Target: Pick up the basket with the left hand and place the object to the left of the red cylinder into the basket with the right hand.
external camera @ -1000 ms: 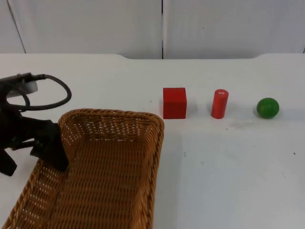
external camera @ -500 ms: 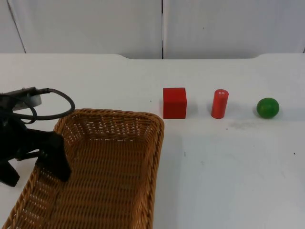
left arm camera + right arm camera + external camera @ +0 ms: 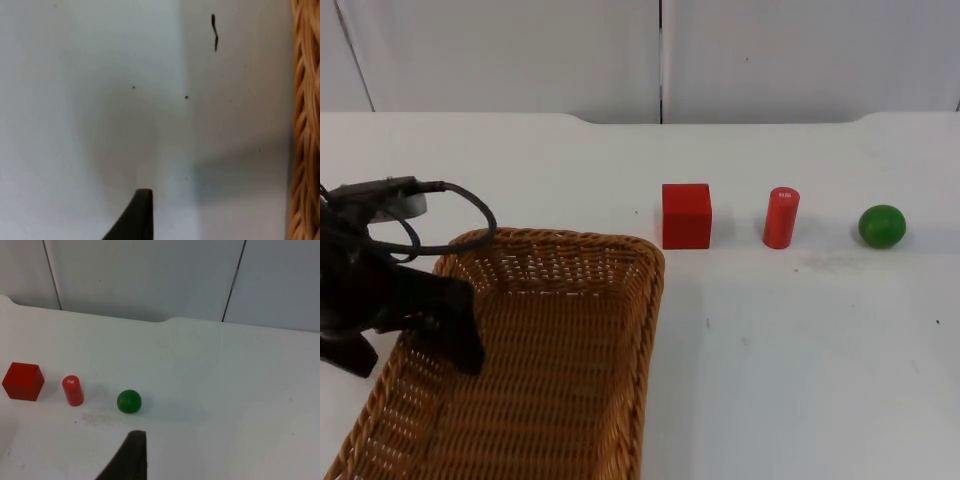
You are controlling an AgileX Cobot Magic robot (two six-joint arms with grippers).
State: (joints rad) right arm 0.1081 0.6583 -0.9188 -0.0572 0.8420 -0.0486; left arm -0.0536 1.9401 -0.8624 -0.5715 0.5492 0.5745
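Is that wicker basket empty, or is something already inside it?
Empty. The top view shows only bare weave inside the wicker basket; the red cube, red cylinder and green ball stand on the table.

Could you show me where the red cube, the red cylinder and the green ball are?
red cube [image 3: 686, 216]: top view, on its front face.
red cylinder [image 3: 781, 222]: top view, on the middle of its side.
green ball [image 3: 129, 401]: right wrist view, on its rounded middle.

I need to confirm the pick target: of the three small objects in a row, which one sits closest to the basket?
The red cube. It is nearest the woven wicker basket; the red cylinder and green ball lie farther along the row.
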